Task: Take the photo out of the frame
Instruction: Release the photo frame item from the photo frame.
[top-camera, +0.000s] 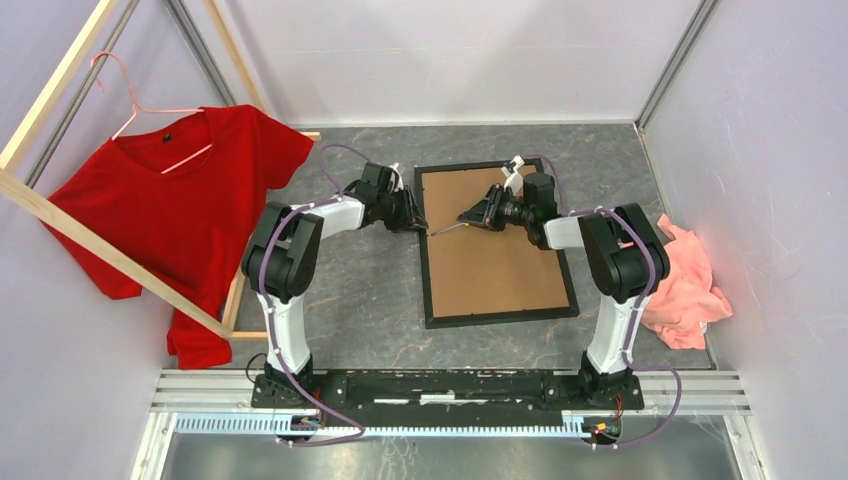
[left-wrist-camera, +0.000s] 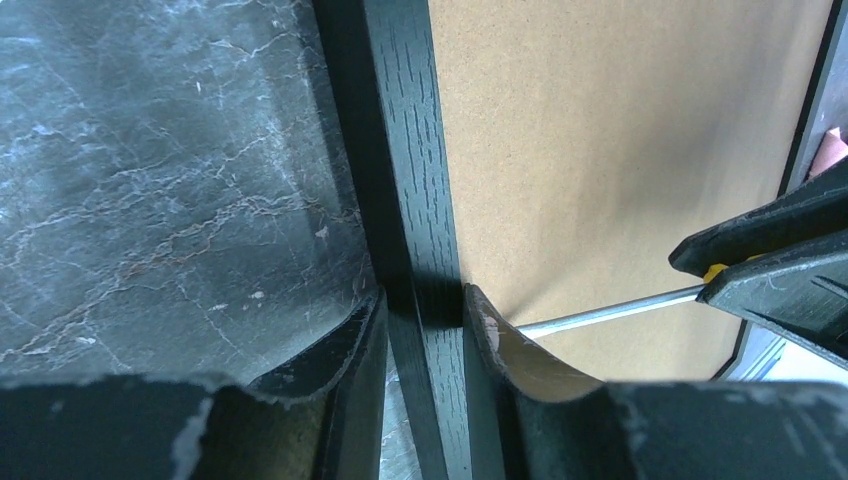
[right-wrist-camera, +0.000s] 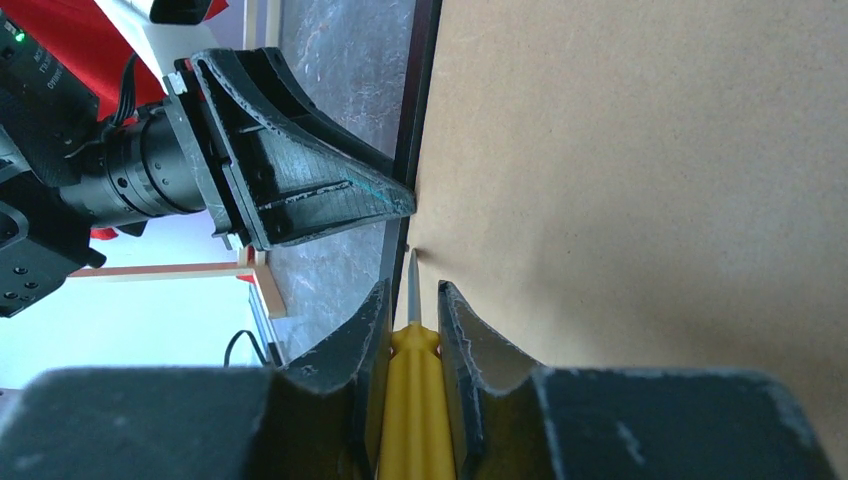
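Note:
The black frame (top-camera: 500, 316) lies face down on the table, its brown backing board (top-camera: 490, 250) up. The photo is hidden beneath the board. My left gripper (left-wrist-camera: 425, 300) straddles the frame's left rail (left-wrist-camera: 410, 150), with one finger on the outer side and one on the board side, both pressed to it. My right gripper (right-wrist-camera: 412, 290) is shut on a yellow-handled screwdriver (right-wrist-camera: 414, 400). The steel shaft (left-wrist-camera: 600, 308) points at the board's left edge, just beside the left gripper's fingers (right-wrist-camera: 300, 190). From above, both grippers meet at the frame's upper left (top-camera: 440, 222).
A red T-shirt (top-camera: 190, 210) hangs on a pink hanger from a pale wooden rack (top-camera: 60, 215) at the left. A pink cloth (top-camera: 690, 285) lies crumpled at the table's right edge. Pale lavender walls enclose the table on three sides.

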